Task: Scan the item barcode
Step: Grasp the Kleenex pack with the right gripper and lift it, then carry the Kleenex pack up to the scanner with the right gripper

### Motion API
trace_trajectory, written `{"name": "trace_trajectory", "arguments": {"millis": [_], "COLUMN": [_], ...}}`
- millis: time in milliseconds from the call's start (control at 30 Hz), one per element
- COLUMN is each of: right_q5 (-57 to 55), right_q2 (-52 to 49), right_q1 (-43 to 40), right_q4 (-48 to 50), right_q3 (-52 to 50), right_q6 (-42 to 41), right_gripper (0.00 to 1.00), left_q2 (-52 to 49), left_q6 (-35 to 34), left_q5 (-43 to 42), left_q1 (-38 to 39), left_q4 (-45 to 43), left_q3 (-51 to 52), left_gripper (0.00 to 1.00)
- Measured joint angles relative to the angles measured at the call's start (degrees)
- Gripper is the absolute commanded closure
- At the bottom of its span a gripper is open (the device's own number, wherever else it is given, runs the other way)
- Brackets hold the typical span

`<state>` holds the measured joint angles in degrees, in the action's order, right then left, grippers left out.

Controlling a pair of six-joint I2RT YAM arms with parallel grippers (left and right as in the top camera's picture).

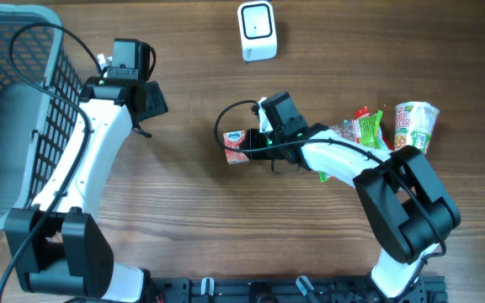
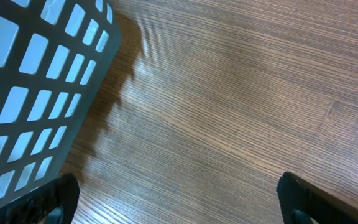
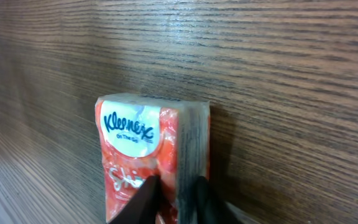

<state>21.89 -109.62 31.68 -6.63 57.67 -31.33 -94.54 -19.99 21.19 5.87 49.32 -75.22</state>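
Kleenex tissue pack (image 3: 143, 140), middle of tabletop (image 1: 183, 210), nipped at its end by right fingers (image 3: 146, 198).
Probably light, soft, slippery film wrap, easily crushed: pinch the short end gently; left fingers (image 2: 58, 198) wide apart, empty, beside basket (image 2: 17, 93).

A Kleenex tissue pack (image 3: 148, 155) sits on the dark wood-grain worktop (image 3: 278, 74), low and a little left of the middle. Its wrapper is red-orange, with a white oval at the far end bearing the brand name in blue. The clear right-hand side shows the white tissues inside. Two black fingers (image 3: 143, 200) reach in from the near edge and pinch the pack's near end, one against the printed face, the other against the right side.
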Motion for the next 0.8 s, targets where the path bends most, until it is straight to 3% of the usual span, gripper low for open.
{"name": "trace_trajectory", "arguments": {"millis": [133,200,367,633,800], "right_q5": [0.24,1.18,5.88,7.87,16.06], "right_q2": [0.00,0.00,0.42,13.68,19.17], "right_q1": [0.00,-0.33,-2.97,-6.86,-12.09], "right_q4": [0.11,0.09,-2.01,-10.16,-10.95], "right_q3": [0.02,0.02,0.00,-0.11,-0.11], "right_q6": [-0.35,-0.35,0.15,3.34,5.75], "right_gripper": [0.87,0.96,0.96,0.96,0.96], "left_q2": [0.00,0.00,0.00,0.00,0.00], "left_q6": [0.00,0.00,0.00,0.00,0.00], "left_q5": [0.00,0.00,0.00,0.00,0.00], "left_q1": [0.00,0.00,0.00,0.00,0.00], "left_q4": [0.00,-0.02,-0.02,-0.02,-0.02], "left_q3": [0.00,0.00,0.00,0.00,0.00], "left_gripper": [0.00,0.00,0.00,0.00,0.00]}}
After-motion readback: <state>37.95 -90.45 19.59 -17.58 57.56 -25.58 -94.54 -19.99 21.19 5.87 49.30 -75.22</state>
